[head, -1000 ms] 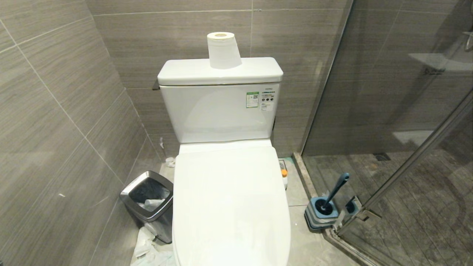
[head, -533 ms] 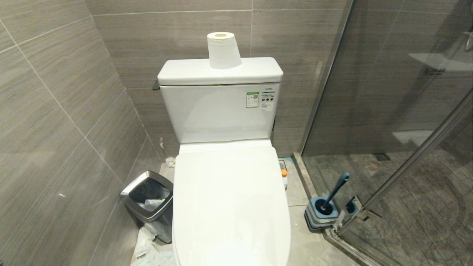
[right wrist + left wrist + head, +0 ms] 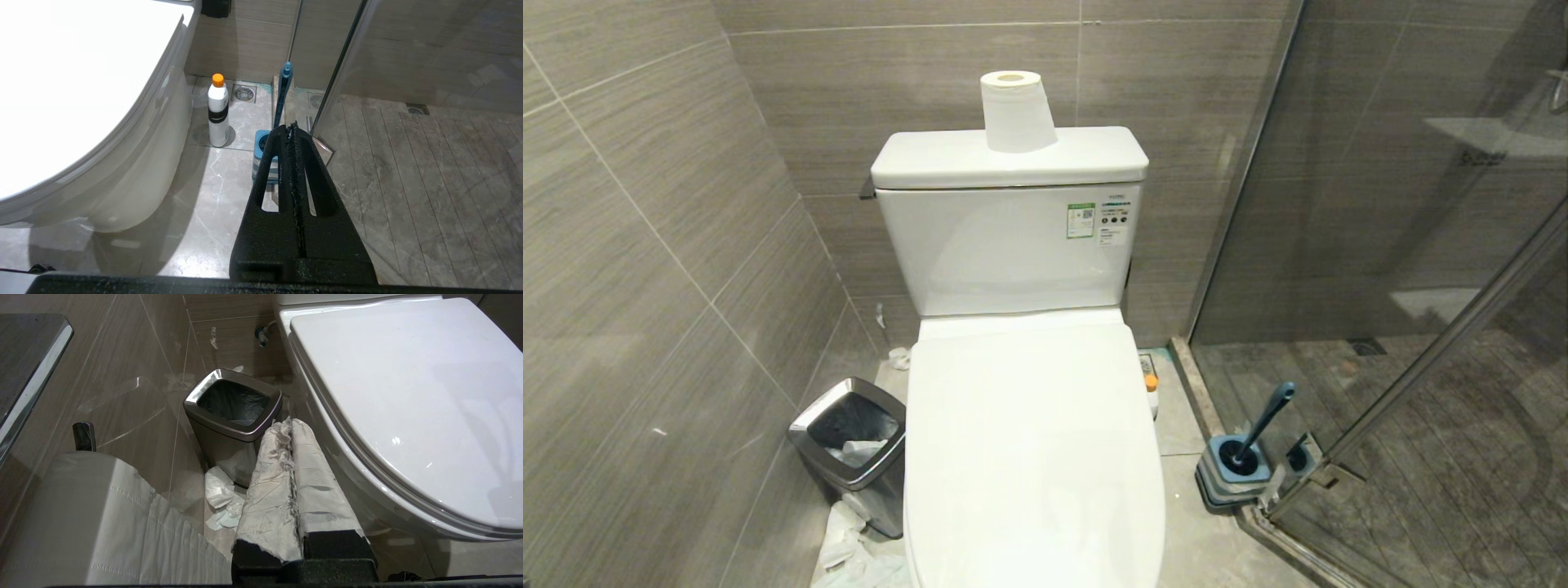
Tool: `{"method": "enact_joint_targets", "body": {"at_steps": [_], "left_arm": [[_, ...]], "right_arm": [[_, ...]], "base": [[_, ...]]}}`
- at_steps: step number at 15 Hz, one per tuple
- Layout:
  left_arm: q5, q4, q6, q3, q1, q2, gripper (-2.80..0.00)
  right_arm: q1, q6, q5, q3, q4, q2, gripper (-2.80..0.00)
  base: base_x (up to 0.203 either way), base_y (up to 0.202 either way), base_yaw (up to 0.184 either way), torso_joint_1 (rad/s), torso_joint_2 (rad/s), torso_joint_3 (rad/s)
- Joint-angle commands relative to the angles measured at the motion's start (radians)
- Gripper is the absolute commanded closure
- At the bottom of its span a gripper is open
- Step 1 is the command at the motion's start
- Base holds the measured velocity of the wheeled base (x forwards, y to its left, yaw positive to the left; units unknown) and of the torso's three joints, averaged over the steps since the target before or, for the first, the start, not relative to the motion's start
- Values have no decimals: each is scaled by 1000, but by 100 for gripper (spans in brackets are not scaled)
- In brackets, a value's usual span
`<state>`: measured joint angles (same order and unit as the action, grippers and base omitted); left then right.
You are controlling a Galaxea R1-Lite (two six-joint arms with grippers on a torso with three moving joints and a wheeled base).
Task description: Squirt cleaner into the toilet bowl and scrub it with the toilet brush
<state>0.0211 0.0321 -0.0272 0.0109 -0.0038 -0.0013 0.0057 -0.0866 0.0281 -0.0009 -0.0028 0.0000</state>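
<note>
Toilet (image 3: 1029, 441) centre, lid (image 3: 1033, 457) down over the bowl, tank (image 3: 1013, 245) behind against back wall. Paper roll (image 3: 1017, 110) upright on tank top. Bin (image 3: 854, 449) on floor left of toilet, by side wall; crumpled paper (image 3: 845, 551) on floor in front of bin. Cleaner (image 3: 218, 110) upright on floor right of toilet, just beside it. Brush (image 3: 1262, 425) tilted in holder (image 3: 1229, 482), right of cleaner, at the glass shower partition (image 3: 1405, 245).

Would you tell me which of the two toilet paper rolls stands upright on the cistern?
The roll standing on the cistern lid; the other roll hangs on a wall holder beside the left gripper.
</note>
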Motion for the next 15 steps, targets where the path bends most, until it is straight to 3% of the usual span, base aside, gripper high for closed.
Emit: {"method": "enact_joint_targets", "body": {"at_steps": [1,15], "left_arm": [[0,0,0,0,-1,1,0],[-1,0,1,0,-1,3,0]], "right_arm": [[0,-1,1,-1,0,2,0],[0,-2,1,1,-1,2,0]], "base": [[0,0,0,0,0,0],[0,0,0,0,0,0]]}}
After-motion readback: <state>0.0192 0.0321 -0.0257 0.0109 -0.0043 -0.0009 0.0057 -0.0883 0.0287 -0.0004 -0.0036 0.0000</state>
